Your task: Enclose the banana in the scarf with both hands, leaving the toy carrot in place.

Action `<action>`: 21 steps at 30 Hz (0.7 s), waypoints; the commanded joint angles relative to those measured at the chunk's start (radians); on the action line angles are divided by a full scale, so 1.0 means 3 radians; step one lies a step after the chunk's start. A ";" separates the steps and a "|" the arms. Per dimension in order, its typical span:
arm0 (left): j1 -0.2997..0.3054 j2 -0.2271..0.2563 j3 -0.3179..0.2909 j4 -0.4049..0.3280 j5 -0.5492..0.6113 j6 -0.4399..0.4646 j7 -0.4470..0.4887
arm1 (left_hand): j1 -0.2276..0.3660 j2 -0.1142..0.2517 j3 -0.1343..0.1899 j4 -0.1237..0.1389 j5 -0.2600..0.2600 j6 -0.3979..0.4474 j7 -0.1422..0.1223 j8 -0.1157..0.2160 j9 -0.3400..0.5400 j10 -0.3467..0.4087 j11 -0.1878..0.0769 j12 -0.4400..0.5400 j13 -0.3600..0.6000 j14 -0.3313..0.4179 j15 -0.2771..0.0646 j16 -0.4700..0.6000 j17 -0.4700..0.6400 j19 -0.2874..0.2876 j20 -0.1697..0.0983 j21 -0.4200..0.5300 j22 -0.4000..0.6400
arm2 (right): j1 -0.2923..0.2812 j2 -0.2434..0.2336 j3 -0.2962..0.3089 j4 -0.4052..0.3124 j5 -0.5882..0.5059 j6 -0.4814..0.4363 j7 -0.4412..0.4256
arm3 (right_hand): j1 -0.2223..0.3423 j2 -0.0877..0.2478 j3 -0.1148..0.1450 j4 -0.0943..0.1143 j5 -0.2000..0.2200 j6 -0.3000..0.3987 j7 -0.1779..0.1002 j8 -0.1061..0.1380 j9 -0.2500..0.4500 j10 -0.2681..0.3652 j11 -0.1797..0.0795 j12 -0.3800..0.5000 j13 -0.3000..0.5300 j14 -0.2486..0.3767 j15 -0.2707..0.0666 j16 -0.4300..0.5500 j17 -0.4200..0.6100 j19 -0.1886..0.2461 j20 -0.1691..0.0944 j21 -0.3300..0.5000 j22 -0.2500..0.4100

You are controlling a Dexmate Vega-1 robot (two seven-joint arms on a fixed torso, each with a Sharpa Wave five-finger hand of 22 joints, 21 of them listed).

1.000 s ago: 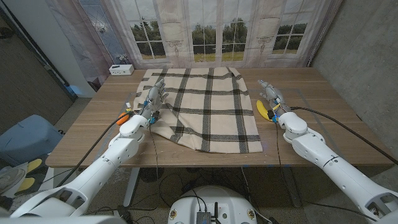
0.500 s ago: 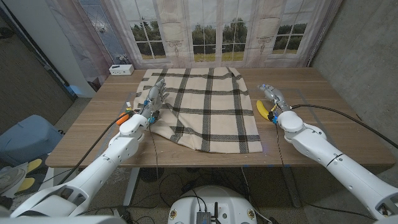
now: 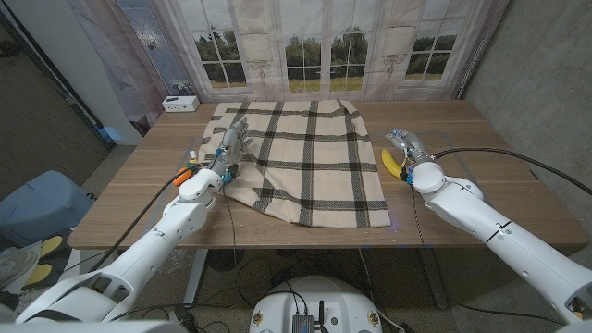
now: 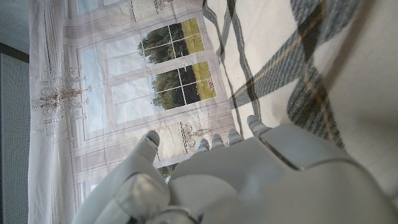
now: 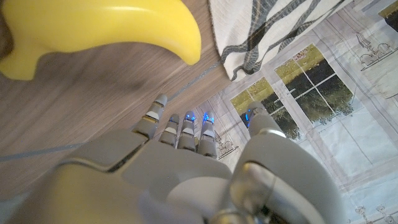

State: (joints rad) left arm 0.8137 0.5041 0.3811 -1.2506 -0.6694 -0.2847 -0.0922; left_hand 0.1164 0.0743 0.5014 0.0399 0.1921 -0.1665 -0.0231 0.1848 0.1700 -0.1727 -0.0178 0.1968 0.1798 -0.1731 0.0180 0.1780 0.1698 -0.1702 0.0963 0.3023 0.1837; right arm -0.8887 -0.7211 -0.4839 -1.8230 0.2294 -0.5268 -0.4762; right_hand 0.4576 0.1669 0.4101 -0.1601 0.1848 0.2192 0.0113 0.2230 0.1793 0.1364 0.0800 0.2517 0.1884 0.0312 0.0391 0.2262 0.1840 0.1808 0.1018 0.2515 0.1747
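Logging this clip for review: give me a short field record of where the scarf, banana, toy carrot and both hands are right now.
scarf: plaid scarf spread on the table, near edge rumpled
banana: banana on bare wood to the right of the scarf, not covered
carrot: toy carrot by the left arm, left of the scarf
left hand: left hand at the scarf's left edge; open, holding nothing
right hand: right hand beside the banana, fingers extended, holding nothing
wrap: not begun
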 commanded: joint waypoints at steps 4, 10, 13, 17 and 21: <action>-0.0059 -0.0023 0.0028 0.0062 0.0005 0.0036 -0.0041 | 0.0019 0.0008 -0.0005 -0.0012 0.0024 -0.0505 -0.0005 0.0001 0.0012 -0.0650 -0.0001 0.0008 0.0006 -0.0572 0.0015 0.0011 0.0013 -0.0099 0.0026 -0.0018 0.0015 | 0.0195 -0.0089 -0.0279 -0.0297 -0.0256 -0.0972 0.0022 | 0.0074 -0.0014 0.0042 -0.0010 -0.0013 0.0065 -0.0003 0.0014 0.0016 0.0055 -0.0019 0.0009 0.0009 0.0036 -0.0017 0.0012 0.0005 0.0052 -0.0008 -0.0005 0.0005; -0.0063 -0.0021 0.0029 0.0066 0.0003 0.0045 -0.0047 | 0.0017 0.0009 -0.0008 -0.0013 0.0024 -0.0502 -0.0001 0.0000 0.0013 -0.0639 0.0018 0.0011 0.0006 -0.0572 0.0015 0.0011 0.0014 -0.0096 0.0024 -0.0022 0.0015 | 0.0273 -0.0094 -0.0414 -0.0373 -0.0345 -0.1220 0.0061 | 0.0112 -0.0018 0.0059 -0.0017 -0.0015 0.0112 -0.0014 0.0015 0.0016 0.0091 -0.0034 0.0007 0.0008 0.0064 -0.0037 0.0010 0.0004 0.0076 -0.0011 -0.0010 0.0004; -0.0064 -0.0021 0.0030 0.0071 0.0000 0.0042 -0.0059 | 0.0017 0.0010 -0.0010 -0.0014 0.0024 -0.0503 -0.0002 -0.0001 0.0013 -0.0649 0.0008 0.0007 0.0006 -0.0576 0.0016 0.0009 0.0014 -0.0096 0.0026 -0.0026 0.0016 | 0.0300 -0.0105 -0.0472 -0.0411 -0.0383 -0.1307 0.0082 | 0.0150 -0.0028 0.0072 -0.0025 -0.0016 0.0153 -0.0020 0.0014 0.0017 0.0124 -0.0043 0.0004 0.0008 0.0119 -0.0033 0.0019 0.0003 0.0116 -0.0007 -0.0008 0.0004; -0.0061 -0.0017 0.0031 0.0072 -0.0002 0.0038 -0.0074 | 0.0016 0.0011 -0.0013 -0.0015 0.0024 -0.0503 -0.0002 -0.0002 0.0013 -0.0646 0.0022 0.0008 0.0007 -0.0578 0.0013 0.0009 0.0014 -0.0095 0.0025 -0.0029 0.0016 | 0.0319 -0.0106 -0.0539 -0.0463 -0.0431 -0.1422 0.0091 | 0.0188 -0.0039 0.0084 -0.0033 -0.0017 0.0197 -0.0022 0.0013 0.0017 0.0160 -0.0034 0.0003 0.0008 0.0177 -0.0055 0.0027 0.0002 0.0155 -0.0007 -0.0006 0.0004; -0.0042 -0.0010 0.0024 0.0057 -0.0010 0.0033 -0.0078 | 0.0015 0.0013 -0.0015 -0.0016 0.0025 -0.0503 0.0001 -0.0003 0.0013 -0.0649 0.0016 0.0007 0.0007 -0.0577 0.0016 0.0009 0.0014 -0.0095 0.0028 -0.0033 0.0016 | 0.0339 -0.0097 -0.0606 -0.0511 -0.0475 -0.1562 0.0092 | 0.0236 -0.0054 0.0097 -0.0042 -0.0017 0.0258 -0.0027 0.0017 0.0018 0.0230 -0.0045 0.0012 0.0008 0.0231 -0.0071 0.0032 0.0001 0.0208 -0.0004 0.0000 0.0005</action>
State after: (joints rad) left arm 0.7970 0.4990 0.3887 -1.2320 -0.6686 -0.2744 -0.1089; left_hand 0.1164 0.0743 0.4973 0.0358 0.1921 -0.1665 -0.0231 0.1848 0.1699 -0.1726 -0.0177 0.1968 0.1797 -0.1731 0.0180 0.1780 0.1697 -0.1702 0.0963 0.2942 0.1836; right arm -0.8109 -0.7473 -0.6092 -1.9357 0.1278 -0.8833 -0.4589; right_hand 0.5154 0.1513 0.4288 -0.1718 0.1810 0.2824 0.0053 0.2230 0.1792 0.1955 0.0678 0.2516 0.1883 0.0863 0.0198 0.2262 0.1812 0.2301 0.0990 0.2515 0.1745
